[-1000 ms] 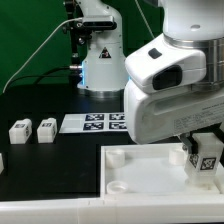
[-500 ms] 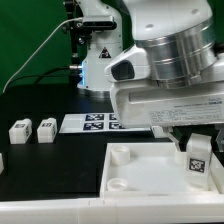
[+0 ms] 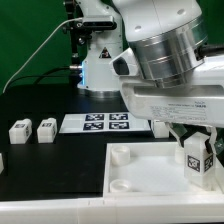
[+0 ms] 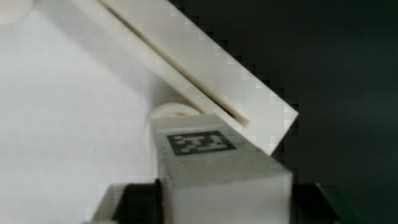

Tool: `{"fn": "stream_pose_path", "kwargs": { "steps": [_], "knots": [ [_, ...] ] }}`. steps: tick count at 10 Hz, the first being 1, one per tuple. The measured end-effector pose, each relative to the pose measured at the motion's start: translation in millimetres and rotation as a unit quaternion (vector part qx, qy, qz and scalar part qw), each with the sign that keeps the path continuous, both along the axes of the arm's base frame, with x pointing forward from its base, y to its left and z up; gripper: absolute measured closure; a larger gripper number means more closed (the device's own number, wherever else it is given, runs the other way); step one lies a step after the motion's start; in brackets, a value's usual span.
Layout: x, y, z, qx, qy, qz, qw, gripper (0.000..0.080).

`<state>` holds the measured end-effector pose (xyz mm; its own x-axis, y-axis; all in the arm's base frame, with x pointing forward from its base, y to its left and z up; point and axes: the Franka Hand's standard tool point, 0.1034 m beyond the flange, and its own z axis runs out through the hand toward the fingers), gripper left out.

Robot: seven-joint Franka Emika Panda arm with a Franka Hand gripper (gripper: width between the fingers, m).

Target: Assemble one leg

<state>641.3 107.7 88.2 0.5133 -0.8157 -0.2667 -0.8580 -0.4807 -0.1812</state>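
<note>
Two spare legs (image 3: pixel 20 130) (image 3: pixel 46 129) near the desk (image 3: pixel 50 160) edge on the exterior view's left. Marker board (image 3: pixel 95 122) mid-desk. Panel (image 3: pixel 140 175) along front edge. Tool (image 3: pixel 198 142) clamped on leg (image 3: pixel 196 165), upright over panel's socket (image 4: pixel 173 110), toward the exterior view's right edge; contact unclear.

The arm (image 3: pixel 165 60) is covering one end of the marker board (image 3: pixel 95 122). The wrist view's edge is cutting off the pincer (image 4: pixel 222 208) clamping the leg (image 4: pixel 222 165). The exterior view's left edge is cropping a white piece (image 3: pixel 2 161) on the table (image 3: pixel 60 160).

Exterior wide, wrist close; both show the leg (image 3: pixel 196 160).
</note>
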Motion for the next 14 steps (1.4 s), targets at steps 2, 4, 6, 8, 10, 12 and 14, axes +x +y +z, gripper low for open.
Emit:
{"fn": "stream_pose_path", "kwargs": {
  "steps": [2,4,6,8,10,12,14],
  "knots": [
    [-2.5,2.4,-0.7,0.006,0.012,-0.134,0.991,0.0482],
    [-2.9,6.6,-0.8,0.016,0.025,-0.254,0.967,0.0482],
    [-3.8,11.2,-0.7,0.021,0.034,-0.297,0.954,0.0482],
    [-4.1,12.0,-0.7,0.02,0.033,-0.292,0.956,0.0474],
    [-5.1,12.3,-1.9,0.017,0.02,-0.245,0.969,0.0287],
    [-10.4,14.8,-1.3,0.014,0.033,-0.13,0.991,0.018],
    [-6.7,15.2,1.2,-0.004,0.007,0.012,1.0,0.0156]
  ]
}}
